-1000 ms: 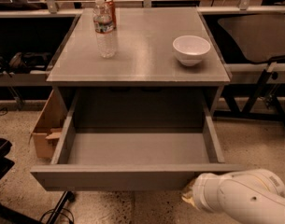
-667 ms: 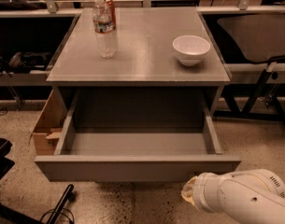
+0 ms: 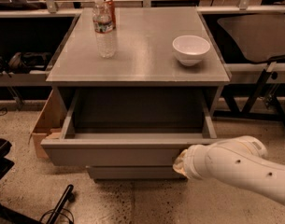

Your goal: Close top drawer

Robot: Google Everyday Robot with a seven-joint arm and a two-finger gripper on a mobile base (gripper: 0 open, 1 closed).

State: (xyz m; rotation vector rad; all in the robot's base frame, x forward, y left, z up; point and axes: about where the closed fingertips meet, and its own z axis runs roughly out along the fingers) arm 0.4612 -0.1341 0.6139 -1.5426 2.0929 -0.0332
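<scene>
1. Speckled floor (image 3: 132, 204) is running under a grey cabinet (image 3: 142, 55), with dark shelving and metal rails showing behind it.
2. The top drawer (image 3: 109, 155) is sitting partly pulled out, directly under the cabinet's top, with its grey box interior showing.
3. Its flat, handle-less front is facing the camera and overhanging a narrower lower drawer front (image 3: 132, 172) beneath it.
4. A white arm (image 3: 240, 169) is lying across the lower right corner, pointing left toward the cabinet.
5. The gripper (image 3: 180, 162) is sitting at the arm's tip, right at the top drawer's front near its right end and lower edge. It is looking like it is touching the front. The wrist is hiding most of it, so I cannot tell whether it is released or clenched.
6. A water bottle (image 3: 104, 31) is standing upright at the front left of the cabinet top.
7. A red can (image 3: 112, 13) is standing just behind the bottle, mostly hidden by it.
8. A white bowl (image 3: 191, 49) is sitting upright on the right side of the top, well apart from the bottle.
9. A cardboard box (image 3: 45, 125) is sitting on the floor just beside the cabinet's left side.
10. A black cable (image 3: 58, 209) is lying on the floor at lower left.
</scene>
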